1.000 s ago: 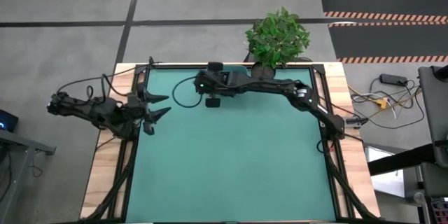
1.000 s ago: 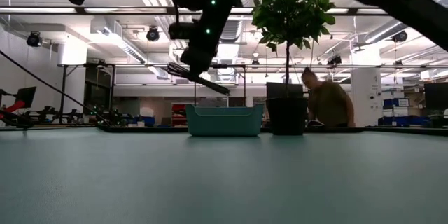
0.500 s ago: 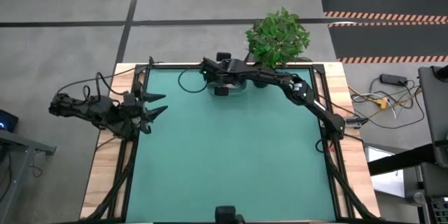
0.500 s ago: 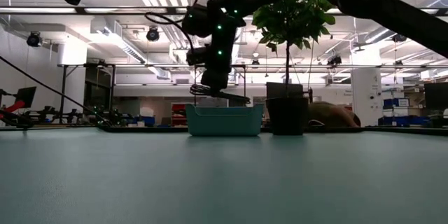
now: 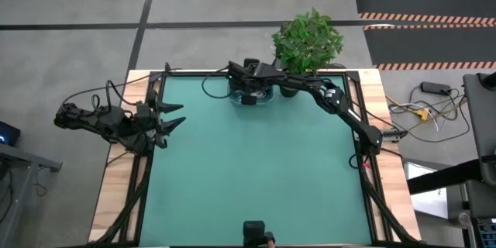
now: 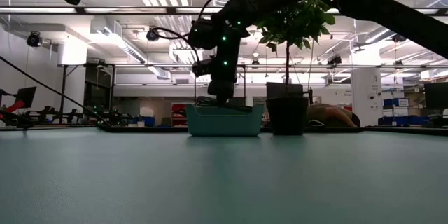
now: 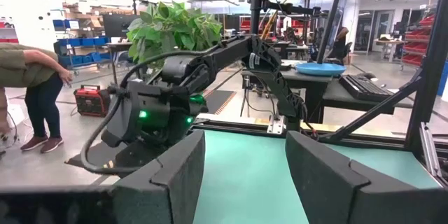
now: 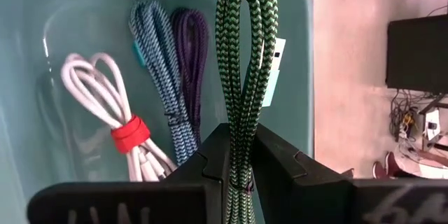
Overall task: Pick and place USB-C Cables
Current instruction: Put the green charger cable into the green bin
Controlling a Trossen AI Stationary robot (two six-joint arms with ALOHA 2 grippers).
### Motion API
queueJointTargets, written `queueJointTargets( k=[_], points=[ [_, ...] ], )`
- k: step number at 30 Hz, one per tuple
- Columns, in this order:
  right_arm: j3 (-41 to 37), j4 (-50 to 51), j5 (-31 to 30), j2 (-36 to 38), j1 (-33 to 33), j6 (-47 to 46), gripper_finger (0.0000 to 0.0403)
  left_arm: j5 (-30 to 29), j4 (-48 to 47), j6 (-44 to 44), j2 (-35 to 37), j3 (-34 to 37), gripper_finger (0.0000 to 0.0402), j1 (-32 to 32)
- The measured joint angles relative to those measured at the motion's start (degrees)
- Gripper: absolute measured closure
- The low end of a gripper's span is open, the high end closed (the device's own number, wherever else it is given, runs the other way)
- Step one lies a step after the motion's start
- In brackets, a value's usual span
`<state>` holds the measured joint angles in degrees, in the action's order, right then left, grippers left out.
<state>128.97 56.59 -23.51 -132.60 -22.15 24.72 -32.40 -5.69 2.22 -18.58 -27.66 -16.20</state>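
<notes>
Green braided cable is pinched between the two dark fingers of the right gripper; its folded loop stands out beyond the fingertips, over the teal bin. Past it, on the bin floor, lie a white cable tied with a red band, then a blue cable and a purple cable side by side. The bin stands at the table's far edge, beside the potted plant. The left gripper waits at the left edge of the green mat, its fingers spread apart.
</notes>
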Motion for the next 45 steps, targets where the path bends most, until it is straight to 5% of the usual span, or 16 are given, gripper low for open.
queueJointTargets(
  k=[37,45],
  points=[
    [-8.03,-10.72,-0.07,0.04,-0.18,2.14,0.0364,0.01,0.55,1.20,0.41,0.00,0.0217,-0.01],
    [-8.05,-10.76,-0.04,0.04,-0.22,0.36,0.0330,0.00,0.62,1.22,0.41,0.00,0.0217,0.01]
  ],
)
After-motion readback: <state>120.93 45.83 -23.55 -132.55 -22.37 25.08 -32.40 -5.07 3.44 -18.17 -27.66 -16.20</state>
